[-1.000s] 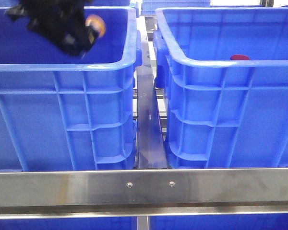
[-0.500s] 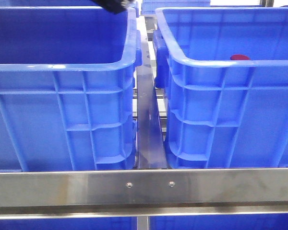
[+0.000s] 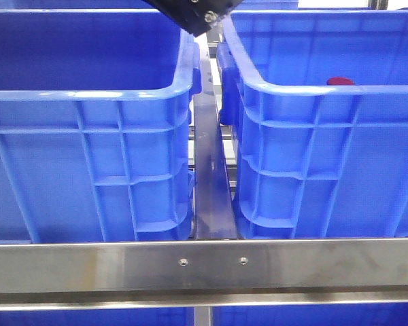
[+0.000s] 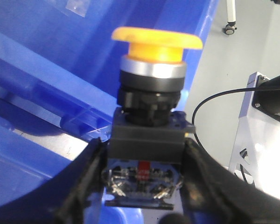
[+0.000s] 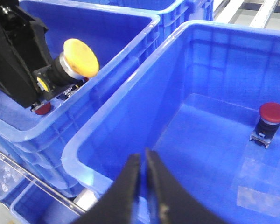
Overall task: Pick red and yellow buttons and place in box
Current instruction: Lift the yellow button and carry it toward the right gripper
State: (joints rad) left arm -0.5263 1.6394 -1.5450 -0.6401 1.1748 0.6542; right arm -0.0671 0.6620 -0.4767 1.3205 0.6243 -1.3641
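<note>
Behind the right crate's (image 3: 306, 136) near wall, the red button (image 3: 339, 81) mostly hidden.

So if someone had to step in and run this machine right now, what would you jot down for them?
Left gripper: shut on the yellow button, lifted near the gap between the two blue crates.
Right gripper: shut and empty, hovering over the right crate.
Red button: standing upright on the floor of the right crate, nothing touching it.
Another small red piece shows in the left crate; too hidden to say what it is.
Done: yellow button picked up.
Left: release the yellow button into the box, probably the right crate beside the red one.
</note>
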